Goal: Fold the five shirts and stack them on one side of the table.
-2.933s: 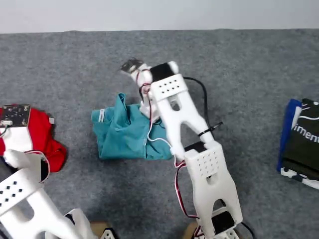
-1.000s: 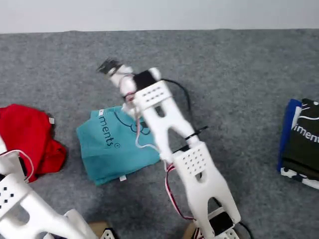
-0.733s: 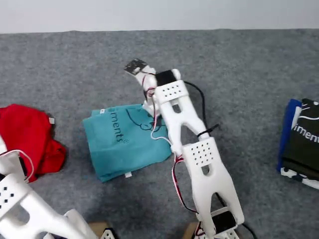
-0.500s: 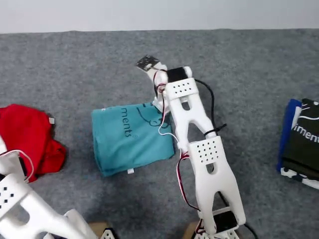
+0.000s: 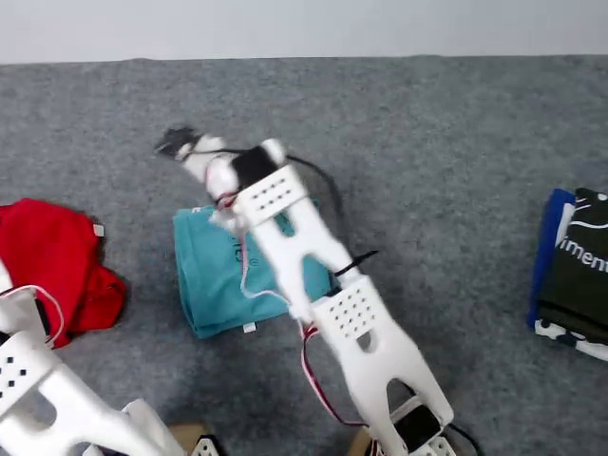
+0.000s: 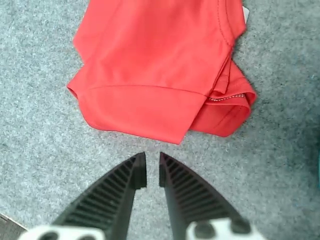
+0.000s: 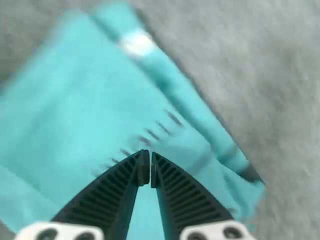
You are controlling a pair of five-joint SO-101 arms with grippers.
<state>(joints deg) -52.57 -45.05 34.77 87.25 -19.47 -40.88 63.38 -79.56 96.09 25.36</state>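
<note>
A folded teal shirt [image 5: 209,280] lies flat on the grey felt, left of the table's middle. My right gripper [image 7: 146,162] hangs shut just over its printed top [image 7: 75,110], near the far edge with the white label; I see no cloth pinched between the fingers. From above, that arm's wrist [image 5: 252,171] stands over the shirt's far edge. A crumpled red shirt [image 5: 52,247] lies at the left. My left gripper [image 6: 148,170] is shut but for a slim gap, a short way in front of the red shirt [image 6: 160,65], touching nothing.
A stack of folded shirts [image 5: 579,271], dark on top with blue below, sits at the table's right edge. My left arm's white links [image 5: 38,380] stand at the near left corner. Bare felt lies between the teal shirt and the stack.
The teal shirt, bunched before, got spread flat and slid a little right. In the last half second the right arm swung left over it while the shirt stayed. The left arm shifted a little left.
</note>
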